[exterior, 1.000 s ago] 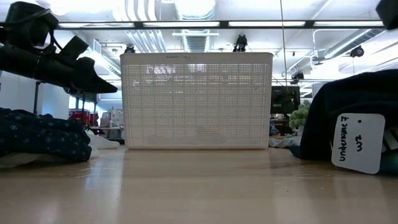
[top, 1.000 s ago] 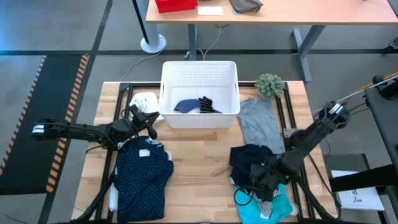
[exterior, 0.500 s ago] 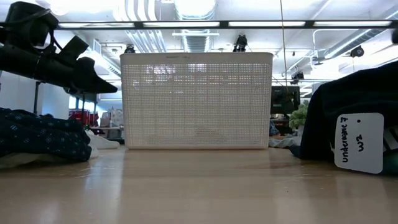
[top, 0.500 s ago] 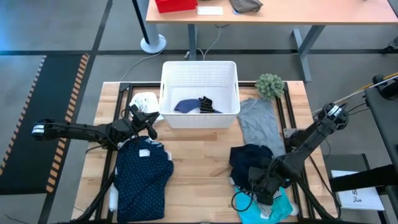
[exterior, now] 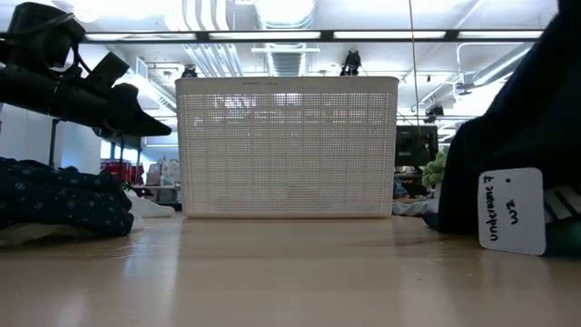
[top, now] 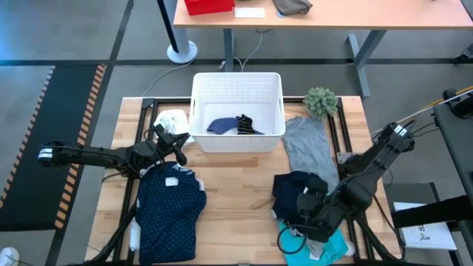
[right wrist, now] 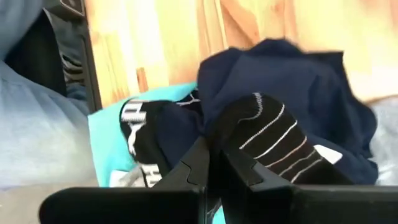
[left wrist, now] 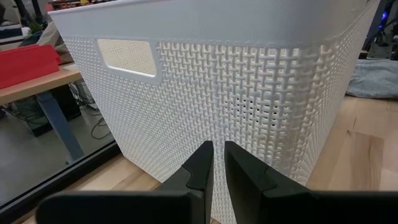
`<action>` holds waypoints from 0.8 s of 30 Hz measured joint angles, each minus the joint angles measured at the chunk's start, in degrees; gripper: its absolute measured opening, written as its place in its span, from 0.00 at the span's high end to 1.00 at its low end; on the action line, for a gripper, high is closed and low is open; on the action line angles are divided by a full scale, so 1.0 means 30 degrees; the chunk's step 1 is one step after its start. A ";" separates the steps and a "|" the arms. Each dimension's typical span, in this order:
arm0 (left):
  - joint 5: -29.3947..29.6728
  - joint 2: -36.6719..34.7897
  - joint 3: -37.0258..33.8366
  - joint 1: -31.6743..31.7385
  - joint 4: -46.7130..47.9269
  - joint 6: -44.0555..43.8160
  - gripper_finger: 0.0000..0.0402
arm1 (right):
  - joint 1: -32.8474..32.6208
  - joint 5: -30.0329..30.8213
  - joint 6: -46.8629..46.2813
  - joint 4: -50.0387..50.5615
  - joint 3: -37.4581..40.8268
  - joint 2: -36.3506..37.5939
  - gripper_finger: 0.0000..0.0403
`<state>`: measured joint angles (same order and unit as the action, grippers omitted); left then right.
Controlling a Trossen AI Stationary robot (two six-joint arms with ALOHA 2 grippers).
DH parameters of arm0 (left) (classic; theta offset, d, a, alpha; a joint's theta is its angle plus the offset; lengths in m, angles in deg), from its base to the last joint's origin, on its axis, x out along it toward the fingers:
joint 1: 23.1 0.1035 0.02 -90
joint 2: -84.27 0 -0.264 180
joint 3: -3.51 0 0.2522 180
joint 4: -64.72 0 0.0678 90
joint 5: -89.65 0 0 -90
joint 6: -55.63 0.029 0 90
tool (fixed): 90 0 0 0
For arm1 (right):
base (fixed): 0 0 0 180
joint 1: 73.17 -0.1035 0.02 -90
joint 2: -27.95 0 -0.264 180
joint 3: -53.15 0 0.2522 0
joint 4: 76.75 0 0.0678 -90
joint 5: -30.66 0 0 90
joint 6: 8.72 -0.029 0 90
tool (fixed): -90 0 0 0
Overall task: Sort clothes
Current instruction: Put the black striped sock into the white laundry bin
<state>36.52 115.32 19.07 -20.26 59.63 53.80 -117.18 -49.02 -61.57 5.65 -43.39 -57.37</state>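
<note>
Since the earlier frames the right end effector [top: 307, 214] has been lifted higher over the near right part of the tabletop [top: 236, 185], and in the low view the paper tag [exterior: 512, 211] hanging from the dark bundle has shifted left and tilted. The right end effector is clenched on the dark navy/black striped pieces [right wrist: 273, 134], a crumpled dark heap with thin white stripes and a white-lettered waistband, seen between its nearly closed fingers. Beneath that heap, at the near edge, a turquoise piece [top: 336, 244] is spread flat. On the near left, the navy dotted shirt [top: 170, 210] is laid out lengthwise, with a white shirt [top: 134, 235] showing along its left edge. The left end effector [top: 179, 144] is held just above the shirt's far end, beside the basket's left wall, its fingers pressed together and gripping nothing. Farther back on the right, the grey tee [top: 308, 148] lies flat, reaching toward the fuzzy green ball [top: 320, 101]. The white basket [top: 236, 85] stands at the far centre, with dark and blue garments [top: 233, 125] inside; a small white cloth [top: 171, 120] lies to its left.
</note>
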 joint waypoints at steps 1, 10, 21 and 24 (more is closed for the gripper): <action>0.0003 0.0000 -0.0005 -0.0003 0.0007 0.0000 0.93 | 0.0000 0.0099 0.0129 0.0185 -0.0321 0.0000 0.99; 0.0003 0.0000 0.0000 0.0002 0.0005 0.0000 0.93 | -0.0197 0.0973 0.1425 0.0584 -0.2283 0.0007 1.00; 0.0006 0.0000 0.0001 0.0003 0.0000 0.0000 0.93 | -0.0510 0.6043 0.3218 0.0670 -0.3437 0.0007 1.00; 0.0006 0.0000 -0.0005 0.0005 0.0000 0.0000 0.93 | -0.0503 0.7264 0.4041 0.0610 -0.3535 0.0007 1.00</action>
<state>36.54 115.32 19.05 -20.24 59.63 53.80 -118.68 -27.23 -49.44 7.48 -54.00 -57.35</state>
